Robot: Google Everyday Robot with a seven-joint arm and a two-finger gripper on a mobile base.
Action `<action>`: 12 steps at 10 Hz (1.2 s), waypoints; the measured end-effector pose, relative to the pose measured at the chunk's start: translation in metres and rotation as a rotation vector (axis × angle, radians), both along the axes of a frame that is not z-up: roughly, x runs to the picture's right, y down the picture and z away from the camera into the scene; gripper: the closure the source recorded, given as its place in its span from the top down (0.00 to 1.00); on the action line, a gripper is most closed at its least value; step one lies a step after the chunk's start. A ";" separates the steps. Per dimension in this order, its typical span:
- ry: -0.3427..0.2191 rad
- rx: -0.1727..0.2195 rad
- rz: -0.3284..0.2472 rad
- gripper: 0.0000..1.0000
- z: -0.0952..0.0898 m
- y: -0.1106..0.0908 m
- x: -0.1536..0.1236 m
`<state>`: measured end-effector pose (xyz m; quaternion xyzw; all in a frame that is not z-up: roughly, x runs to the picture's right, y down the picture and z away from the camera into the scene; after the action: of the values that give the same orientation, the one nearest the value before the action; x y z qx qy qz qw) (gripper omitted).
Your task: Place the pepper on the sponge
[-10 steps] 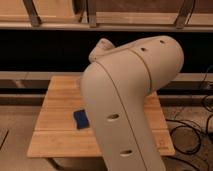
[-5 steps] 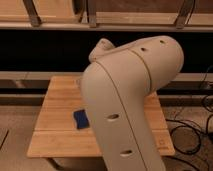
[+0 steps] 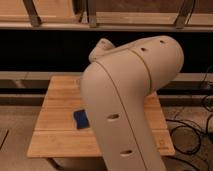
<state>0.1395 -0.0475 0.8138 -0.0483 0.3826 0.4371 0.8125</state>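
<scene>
A small dark blue sponge (image 3: 80, 119) lies on the light wooden table (image 3: 55, 115), a little left of its middle. My big beige arm (image 3: 130, 100) fills the centre of the camera view and covers much of the tabletop. The gripper is out of view, hidden behind or beyond the arm. The pepper is hidden from sight.
Behind the table runs a dark recess under a metal shelf rail (image 3: 105, 25). Black cables (image 3: 192, 135) lie on the floor to the right of the table. The table's front edge (image 3: 60, 152) is near the bottom.
</scene>
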 end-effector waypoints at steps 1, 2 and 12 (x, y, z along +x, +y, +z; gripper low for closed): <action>0.000 0.000 0.000 0.80 0.000 0.000 0.000; 0.000 0.000 0.000 0.80 0.000 0.000 0.000; 0.017 -0.037 -0.003 0.80 -0.017 0.030 -0.032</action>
<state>0.1076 -0.0172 0.7969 -0.0590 0.3977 0.4289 0.8089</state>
